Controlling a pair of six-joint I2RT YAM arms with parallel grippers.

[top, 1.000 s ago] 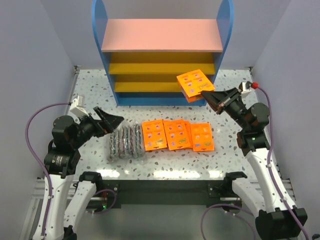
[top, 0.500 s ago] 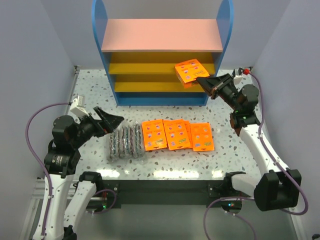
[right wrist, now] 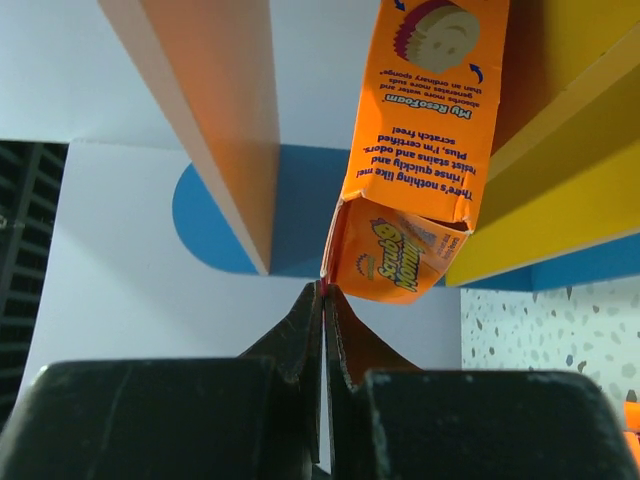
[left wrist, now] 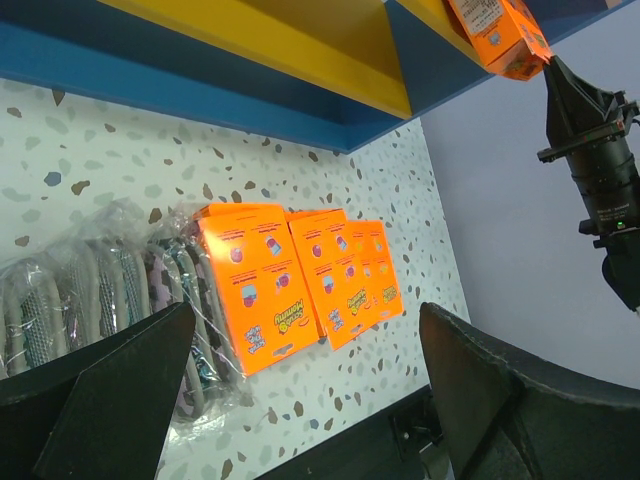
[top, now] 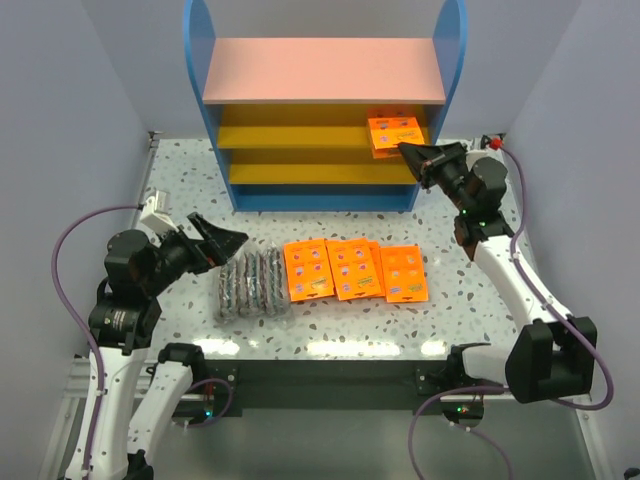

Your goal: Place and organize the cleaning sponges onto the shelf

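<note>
The table (top: 180, 180) has a white top flecked with grey and dark specks, like terrazzo, and a black strip (top: 320, 385) runs along its near edge. Plain pale lavender-grey walls close it in on three sides: one on the left (top: 60, 100), one on the right (top: 590, 90) and one across the back (top: 150, 50). A bit of bare metal rail (top: 72, 378) shows at the near left corner. The light is soft and even, with only faint shadows on the tabletop.
</note>
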